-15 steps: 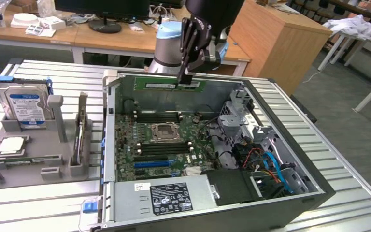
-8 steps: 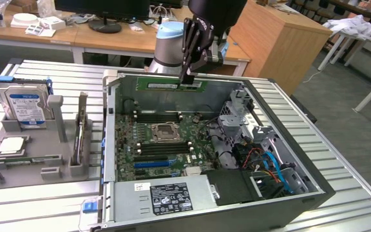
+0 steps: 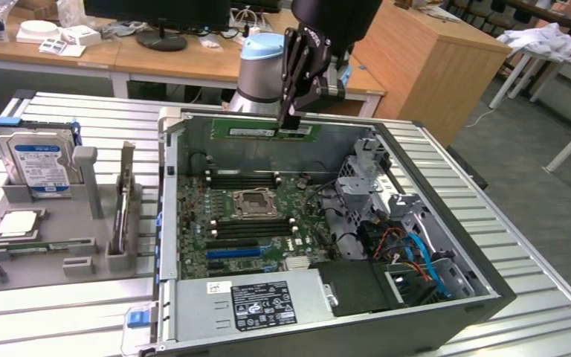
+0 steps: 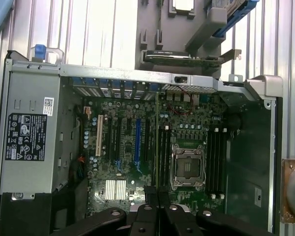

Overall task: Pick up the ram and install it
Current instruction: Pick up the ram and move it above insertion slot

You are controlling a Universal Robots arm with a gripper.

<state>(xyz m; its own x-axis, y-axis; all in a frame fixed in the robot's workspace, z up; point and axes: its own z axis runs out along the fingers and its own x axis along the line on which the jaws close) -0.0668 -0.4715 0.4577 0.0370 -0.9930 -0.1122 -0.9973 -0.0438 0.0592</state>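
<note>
- Up over the far edge of the open PC case (image 3: pixel 484 294), we've got the ram (image 3: pixel 250 130) hanging level in the air, long side running along the case's back wall and clear of the board below.
- The gripper (image 3: pixel 293 126) has its fingers clamped on the stick near the end towards the exterior view's right.
- Straight below sits the motherboard (image 3: pixel 265 223), with the CPU socket (image 3: pixel 253 201) in the middle and the power supply (image 3: pixel 256 301) along the near side of the case.
- Off to the exterior view's left, a grey holder (image 3: pixel 87 175) on the slatted table (image 3: pixel 57 312) carries the hard drive (image 3: pixel 38 160) standing upright and the processor chip (image 3: pixel 18 223) lying flat just in front of it.
</note>
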